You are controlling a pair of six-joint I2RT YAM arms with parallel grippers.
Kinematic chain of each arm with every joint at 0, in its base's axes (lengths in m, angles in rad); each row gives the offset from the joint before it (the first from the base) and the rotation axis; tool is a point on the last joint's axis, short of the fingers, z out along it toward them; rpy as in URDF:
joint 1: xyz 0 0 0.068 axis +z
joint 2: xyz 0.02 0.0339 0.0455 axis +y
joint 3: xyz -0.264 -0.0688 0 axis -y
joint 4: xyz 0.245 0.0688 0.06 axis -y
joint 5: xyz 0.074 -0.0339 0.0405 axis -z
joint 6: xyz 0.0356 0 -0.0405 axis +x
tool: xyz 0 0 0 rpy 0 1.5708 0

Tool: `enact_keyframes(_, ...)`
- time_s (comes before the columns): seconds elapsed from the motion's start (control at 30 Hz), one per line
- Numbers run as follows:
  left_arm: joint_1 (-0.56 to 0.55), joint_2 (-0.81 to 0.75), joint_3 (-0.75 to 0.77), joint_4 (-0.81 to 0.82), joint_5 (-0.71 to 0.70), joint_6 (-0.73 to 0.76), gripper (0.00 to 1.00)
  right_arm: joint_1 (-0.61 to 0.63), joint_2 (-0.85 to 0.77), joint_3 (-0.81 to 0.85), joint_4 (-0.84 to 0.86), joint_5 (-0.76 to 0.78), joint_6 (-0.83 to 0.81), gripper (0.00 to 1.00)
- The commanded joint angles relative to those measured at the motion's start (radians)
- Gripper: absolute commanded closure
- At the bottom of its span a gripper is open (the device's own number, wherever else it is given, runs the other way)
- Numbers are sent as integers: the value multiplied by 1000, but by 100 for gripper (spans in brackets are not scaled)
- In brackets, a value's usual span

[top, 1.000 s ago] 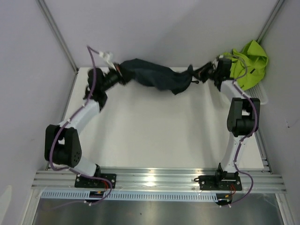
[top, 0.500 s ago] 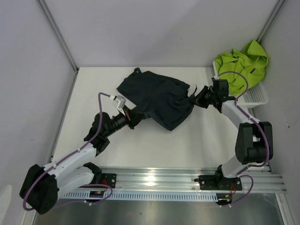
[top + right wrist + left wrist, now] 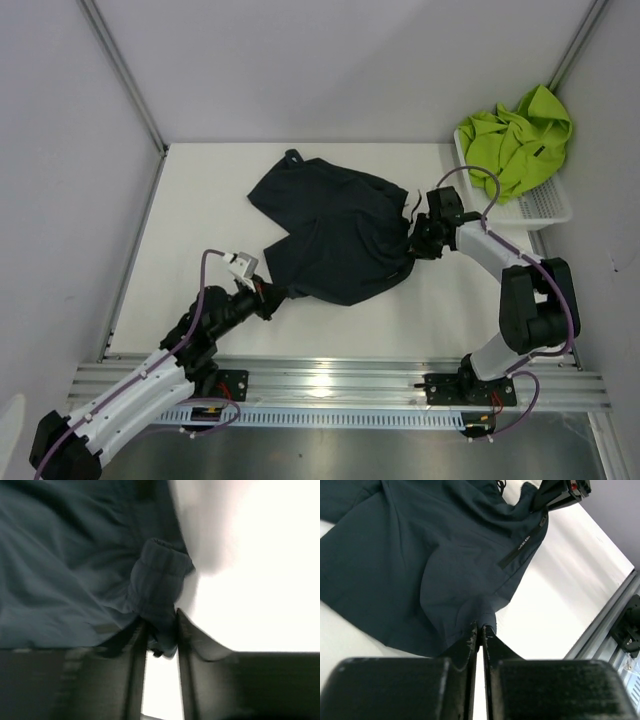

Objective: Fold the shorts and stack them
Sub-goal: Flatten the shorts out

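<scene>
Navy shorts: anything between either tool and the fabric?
Nothing visible. The left tool pinches the near hem and the right tool the right edge of the navy shorts. The green shorts sit apart in the basket at the far right.

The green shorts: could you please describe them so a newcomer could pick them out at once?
At the far right corner of the table sits a white mesh basket. The green shorts are heaped in it, bulging above its rim. Their bright lime colour sets them apart from the navy shorts spread out at mid-table.
</scene>
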Motion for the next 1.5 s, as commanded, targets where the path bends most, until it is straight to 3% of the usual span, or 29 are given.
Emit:
enact_keyframes(0.0, -11, -83, -24, -58, 19, -41, 90, -28, -67, -22, -59, 57, -28, 67)
enact_keyframes(0.03, -11, -96, -24, -77, 28, -43, 87, -32, -81, -23, -70, 54, -31, 59)
enact_keyframes(0.13, -12, -129, -4, -114, 19, -41, 84, -35, -115, -31, -84, 61, -31, 46)
enact_keyframes(0.23, -12, -127, 37, -180, -36, -26, 85, -51, -159, -45, -71, 54, -25, 45)
enact_keyframes(0.43, -11, -150, 123, -318, -203, -14, 100, -107, -213, -95, -1, -23, -2, 43)
enact_keyframes(0.77, -12, -319, 77, -371, -238, -46, 100, -171, -104, -65, 139, -149, 43, 39)
enact_keyframes(0.9, -11, -323, 98, -443, -396, -119, 100, -162, -49, -55, 150, -187, 50, 39)
enact_keyframes(1.17, -9, -238, 178, -567, -800, -244, 100, -118, -73, -129, 163, -207, 46, 57)
enact_keyframes(1.2, -3, -224, 186, -572, -821, -242, 100, -105, -77, -132, 163, -222, 46, 67)
enact_keyframes(1.3, 15, -215, 204, -550, -837, -210, 100, -75, -75, -131, 150, -238, 38, 81)
enact_keyframes(1.47, 49, -187, 177, -526, -788, -199, 100, -55, -55, -137, 131, -233, 33, 93)
